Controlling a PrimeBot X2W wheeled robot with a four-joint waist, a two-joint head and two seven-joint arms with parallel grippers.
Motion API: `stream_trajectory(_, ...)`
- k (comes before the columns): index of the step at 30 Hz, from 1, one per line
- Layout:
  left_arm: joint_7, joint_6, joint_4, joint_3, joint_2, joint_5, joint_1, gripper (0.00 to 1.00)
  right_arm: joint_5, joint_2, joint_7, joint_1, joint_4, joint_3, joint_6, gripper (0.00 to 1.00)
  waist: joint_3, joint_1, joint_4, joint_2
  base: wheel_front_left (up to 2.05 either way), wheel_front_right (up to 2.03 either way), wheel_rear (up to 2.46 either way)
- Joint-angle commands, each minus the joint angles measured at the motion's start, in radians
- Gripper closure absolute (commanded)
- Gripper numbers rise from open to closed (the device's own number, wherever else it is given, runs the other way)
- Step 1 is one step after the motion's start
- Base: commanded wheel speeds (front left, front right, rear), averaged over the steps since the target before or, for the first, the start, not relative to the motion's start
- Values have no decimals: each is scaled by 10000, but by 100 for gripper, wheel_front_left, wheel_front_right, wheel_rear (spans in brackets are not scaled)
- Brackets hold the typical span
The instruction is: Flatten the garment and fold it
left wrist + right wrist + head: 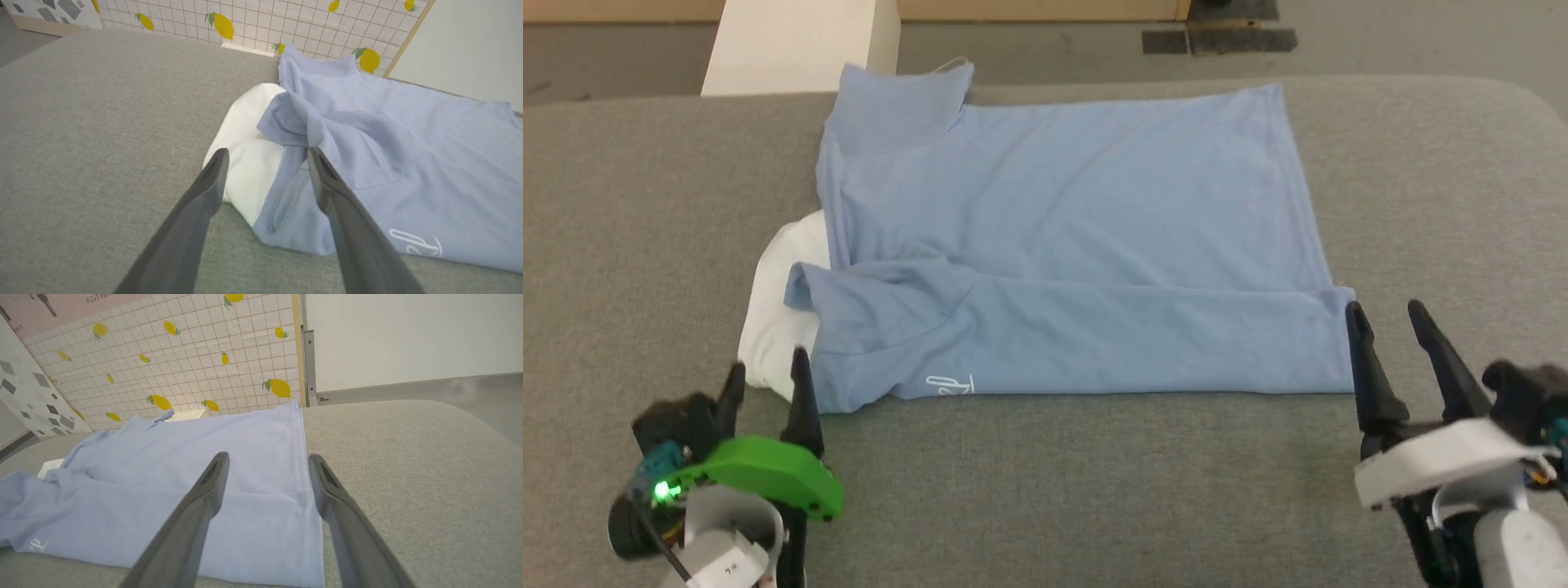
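Grey padded surface (645, 204) carries the garment (1062, 237) — a light blue T-shirt spread nearly flat, its near strip lapped over. The white section (776, 318) is bunched just beyond the tips of the left gripper (768, 363), and the hem edge lies just beyond the tips of the right gripper (1383, 309). Both pairs of jaws stand wide apart and empty. Expect soft, light, limp jersey that drapes and creases. Pinch all layers at the near corners — not mid-panel. Lemon-patterned tiled wall (184, 367) stands beyond.
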State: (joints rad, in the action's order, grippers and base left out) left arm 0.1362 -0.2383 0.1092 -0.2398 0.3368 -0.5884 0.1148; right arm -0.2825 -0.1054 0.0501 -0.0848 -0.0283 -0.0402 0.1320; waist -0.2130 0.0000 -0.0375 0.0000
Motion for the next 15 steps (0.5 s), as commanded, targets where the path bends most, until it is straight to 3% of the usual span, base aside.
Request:
stream_trajectory(1,-295,-157,22,-33,-11,-82,-295,0,143,253,407,356,142,-103,-13,0,251,0,-270,0,0,0,0)
stream_trajectory(9,-1734,-790,652,48,63,-460,-212,0,16,520,577,707,268,54,-13,0,267,0,-532,0,0,0,0)
stream_trajectory(15,-3329,-1013,1325,29,46,-1034,387,0,72,544,189,641,437,193,-13,0,37,0,-633,0,0,0,0)
